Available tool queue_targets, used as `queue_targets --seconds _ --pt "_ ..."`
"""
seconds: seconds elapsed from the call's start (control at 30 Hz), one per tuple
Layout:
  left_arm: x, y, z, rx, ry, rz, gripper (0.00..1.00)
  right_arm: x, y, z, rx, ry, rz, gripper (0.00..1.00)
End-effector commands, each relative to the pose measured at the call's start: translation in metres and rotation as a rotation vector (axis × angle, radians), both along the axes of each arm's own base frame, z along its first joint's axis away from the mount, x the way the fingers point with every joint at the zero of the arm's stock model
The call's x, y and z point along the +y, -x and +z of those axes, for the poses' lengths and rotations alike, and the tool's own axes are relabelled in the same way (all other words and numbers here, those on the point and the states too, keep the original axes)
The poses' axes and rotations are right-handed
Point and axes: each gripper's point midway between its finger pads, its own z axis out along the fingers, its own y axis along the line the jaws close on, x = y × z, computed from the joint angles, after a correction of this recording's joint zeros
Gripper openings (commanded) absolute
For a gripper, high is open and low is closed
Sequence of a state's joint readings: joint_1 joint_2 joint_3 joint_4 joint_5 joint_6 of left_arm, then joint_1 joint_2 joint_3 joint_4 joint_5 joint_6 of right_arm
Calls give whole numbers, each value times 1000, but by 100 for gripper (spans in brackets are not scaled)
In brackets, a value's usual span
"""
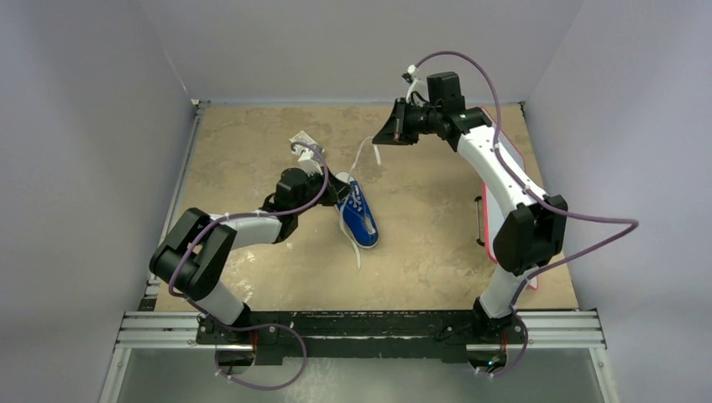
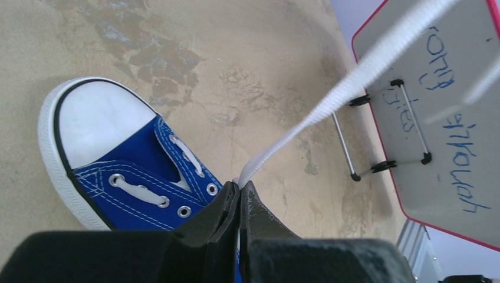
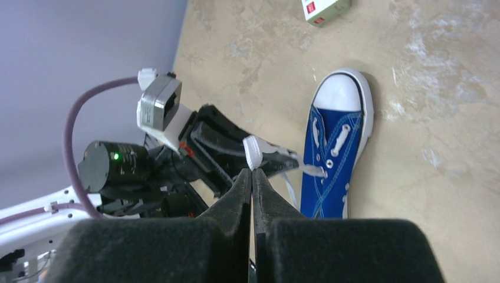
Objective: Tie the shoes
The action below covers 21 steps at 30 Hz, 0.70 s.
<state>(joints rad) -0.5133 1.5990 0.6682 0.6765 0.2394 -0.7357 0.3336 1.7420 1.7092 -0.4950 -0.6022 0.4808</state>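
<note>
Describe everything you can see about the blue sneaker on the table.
The sneaker is small, blue canvas with white stitching, metal eyelets, a white rubber sole and toe cap. It sits sole-down on the table, toe pointing away from the arm bases, untied. The left gripper pinches a white lace just above it; that strand curves slackly, and the right gripper pinches a lace tip. Another strand trails loose by the heel.

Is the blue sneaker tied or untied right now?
Untied: the left gripper and right gripper each pinch a loose lace away from the sneaker; no knot shows.
</note>
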Motion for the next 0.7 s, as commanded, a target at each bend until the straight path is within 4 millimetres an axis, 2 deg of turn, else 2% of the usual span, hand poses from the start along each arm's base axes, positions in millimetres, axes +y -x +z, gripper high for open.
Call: queue_targets --seconds 0.0,0.1,0.2,0.27,0.37,0.43,0.53,0.6,0.67 --pt "-8 3 32 -54 117 -35 0 29 -23 4 -4 -138 36 0" --pt "-7 7 31 -48 142 -31 0 52 -31 -21 76 -179 40 0" --pt "-5 13 27 -42 168 -28 0 84 -33 -50 154 -142 66 0" --pt "-3 19 26 -48 187 -32 0 110 -25 -68 189 -99 98 0" --pt "-1 27 22 -52 195 -45 0 128 -13 -103 290 12 117 0" --pt "0 32 18 -49 193 -57 0 131 -5 -119 325 84 132 2" --pt "1 38 19 -59 218 -64 0 136 8 -129 353 107 186 7" --pt "2 40 17 -56 227 -63 0 133 18 -134 371 125 223 18" --pt "3 41 16 -55 230 -61 0 121 24 -133 343 188 244 36"
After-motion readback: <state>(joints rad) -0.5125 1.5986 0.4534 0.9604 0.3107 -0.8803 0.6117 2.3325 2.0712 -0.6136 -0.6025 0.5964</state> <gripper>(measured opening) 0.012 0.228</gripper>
